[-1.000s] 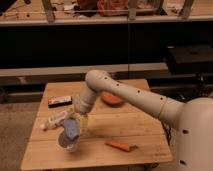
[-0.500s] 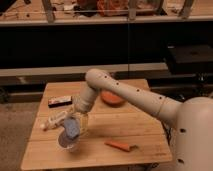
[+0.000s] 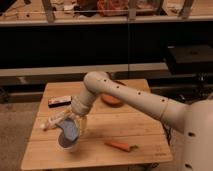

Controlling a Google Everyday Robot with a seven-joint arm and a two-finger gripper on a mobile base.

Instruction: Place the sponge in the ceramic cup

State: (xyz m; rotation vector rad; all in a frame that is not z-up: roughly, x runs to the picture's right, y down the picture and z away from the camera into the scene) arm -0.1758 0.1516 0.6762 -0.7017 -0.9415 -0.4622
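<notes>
We are low over the front-left part of the worktop [image 3: 135, 130], and the tool [image 3: 74, 119] hangs there at the end of the arm [image 3: 130, 97], which reaches in from the right and bends down at the wrist. We cannot tell whether the tool is spread or pinching; it sits right against the top of the sponge [image 3: 70, 130], and that is as much as we can call.

The sponge stands tilted on edge, pale blue, with its lower end at the mouth of the cup [image 3: 67, 146]. How far inside it reaches, we cannot say. The cup stands upright on the worktop directly beneath, near the front edge.

Just left of the tool there is a pale, narrow shape [image 3: 49, 123] lying across the boards, and we cannot make out what it is.

Moving outward: the carrot [image 3: 120, 145] lies flat to the right of the cup, well apart from it, close to the front edge. Behind the tool, the bar [image 3: 59, 101] with its white stripe rests toward the back left. The dish [image 3: 111, 99] sits at the back, partly hidden behind the arm.
</notes>
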